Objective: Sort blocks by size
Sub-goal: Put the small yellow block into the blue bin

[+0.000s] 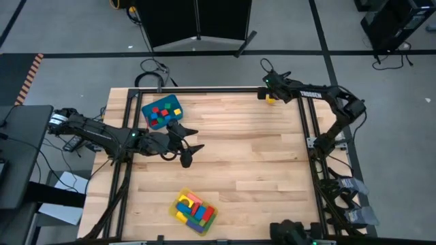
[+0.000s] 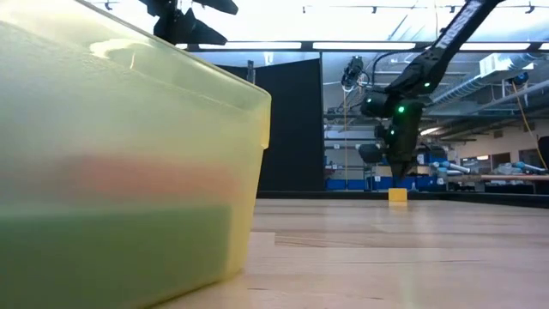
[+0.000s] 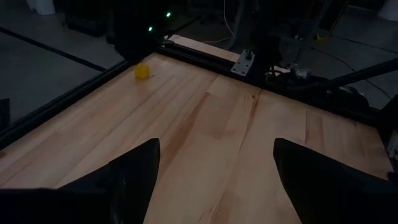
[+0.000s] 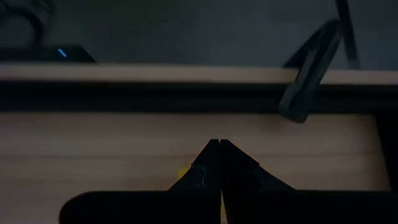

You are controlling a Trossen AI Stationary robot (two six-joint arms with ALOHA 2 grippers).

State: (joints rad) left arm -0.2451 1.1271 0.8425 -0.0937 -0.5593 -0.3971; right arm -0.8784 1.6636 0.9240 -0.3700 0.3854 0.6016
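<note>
While the left gripper hangs spread and empty mid-table, the clenched right gripper sits directly above the stray yellow block, far nearer.

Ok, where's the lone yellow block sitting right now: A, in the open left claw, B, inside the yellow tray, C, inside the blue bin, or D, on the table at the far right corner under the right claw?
D: the yellow block rests on the bare table at its far right corner, directly below the shut right claw.
</note>
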